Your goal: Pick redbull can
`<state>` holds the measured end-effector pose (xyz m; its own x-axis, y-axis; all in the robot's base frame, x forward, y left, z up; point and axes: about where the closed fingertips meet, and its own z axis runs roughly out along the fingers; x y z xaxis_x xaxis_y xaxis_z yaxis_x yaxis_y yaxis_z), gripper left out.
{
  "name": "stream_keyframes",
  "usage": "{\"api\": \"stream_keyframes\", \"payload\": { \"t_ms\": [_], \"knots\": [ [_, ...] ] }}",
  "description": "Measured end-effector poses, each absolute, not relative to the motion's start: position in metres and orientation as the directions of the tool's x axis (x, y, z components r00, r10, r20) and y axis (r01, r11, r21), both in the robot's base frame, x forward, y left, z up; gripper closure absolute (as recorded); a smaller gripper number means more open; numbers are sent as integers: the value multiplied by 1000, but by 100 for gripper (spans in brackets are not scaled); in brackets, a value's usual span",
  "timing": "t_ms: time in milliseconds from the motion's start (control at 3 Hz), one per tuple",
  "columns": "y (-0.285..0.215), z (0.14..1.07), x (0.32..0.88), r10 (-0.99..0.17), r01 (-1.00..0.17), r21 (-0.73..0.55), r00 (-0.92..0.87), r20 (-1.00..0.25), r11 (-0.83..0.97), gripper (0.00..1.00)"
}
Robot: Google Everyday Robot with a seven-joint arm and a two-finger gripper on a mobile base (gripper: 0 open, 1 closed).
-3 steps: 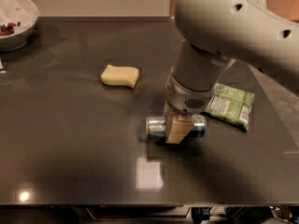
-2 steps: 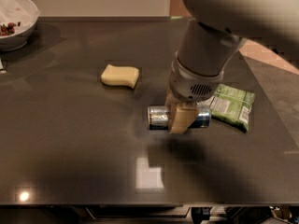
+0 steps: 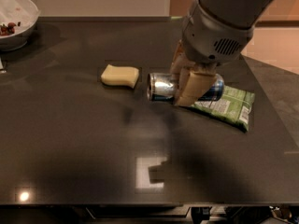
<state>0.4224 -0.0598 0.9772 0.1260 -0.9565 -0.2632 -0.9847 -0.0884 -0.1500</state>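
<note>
The redbull can (image 3: 161, 87) is a slim silver and blue can held on its side, its silver end pointing left. My gripper (image 3: 185, 80) is shut on the can's middle, one beige finger in front of it and one behind. The can hangs well above the dark table (image 3: 84, 143), and its shadow falls on the table below. The grey wrist and arm come in from the upper right.
A yellow sponge (image 3: 120, 75) lies left of the can. A green snack bag (image 3: 229, 107) lies at the right, partly behind my gripper. A white bowl (image 3: 16, 20) with food sits at the far left corner. The table's right edge runs diagonally near the bag.
My gripper has lifted the can up off the table. Sponge and bag have stayed where they were.
</note>
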Motion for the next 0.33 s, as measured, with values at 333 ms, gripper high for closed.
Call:
{"api": "stream_keyframes", "payload": {
  "t_ms": [333],
  "knots": [
    [-57,979,424,-955,-983,-161,129,-267,-88,100]
  ]
}}
